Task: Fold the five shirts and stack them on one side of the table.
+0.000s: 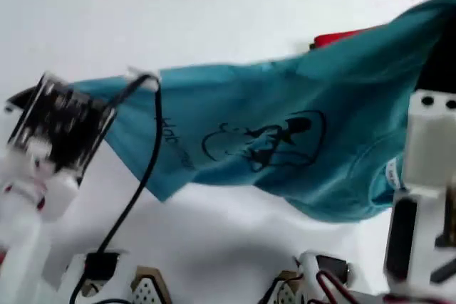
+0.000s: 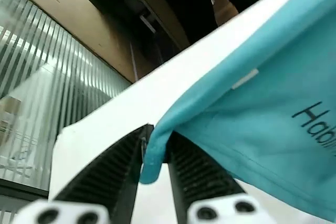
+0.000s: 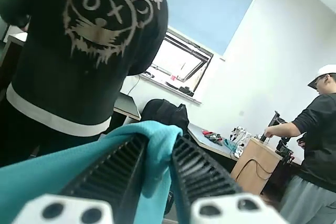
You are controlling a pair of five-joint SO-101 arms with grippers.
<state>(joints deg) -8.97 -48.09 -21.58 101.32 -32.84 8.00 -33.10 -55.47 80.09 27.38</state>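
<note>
A teal shirt with a dark line drawing on its front hangs stretched above the white table, held between both arms. My left gripper is shut on one edge of the shirt; in the high view that gripper is at the shirt's left end. My right gripper is shut on a fold of the teal fabric, lifted high and tilted upward. The right arm's white body stands at the right edge, in front of the shirt's collar end.
A red item lies at the back right of the table, mostly hidden behind the teal shirt. A black cable runs from the left arm down across the shirt. The arm bases stand along the front edge.
</note>
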